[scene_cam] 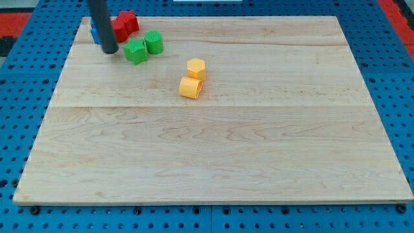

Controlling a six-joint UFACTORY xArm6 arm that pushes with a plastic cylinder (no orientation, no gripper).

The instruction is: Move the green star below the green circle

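The green star (136,50) lies near the view's top left of the wooden board (213,149). The green circle (154,42) sits right beside it, up and to its right, nearly touching. My tip (109,50) rests on the board just left of the green star, with a small gap between them. The dark rod rises from there out of the view's top.
Two red blocks (125,24) sit at the view's top, just right of the rod. A blue block (95,32) is mostly hidden behind the rod. A yellow hexagon (196,68) and a yellow block (190,87) lie close together right of the green blocks.
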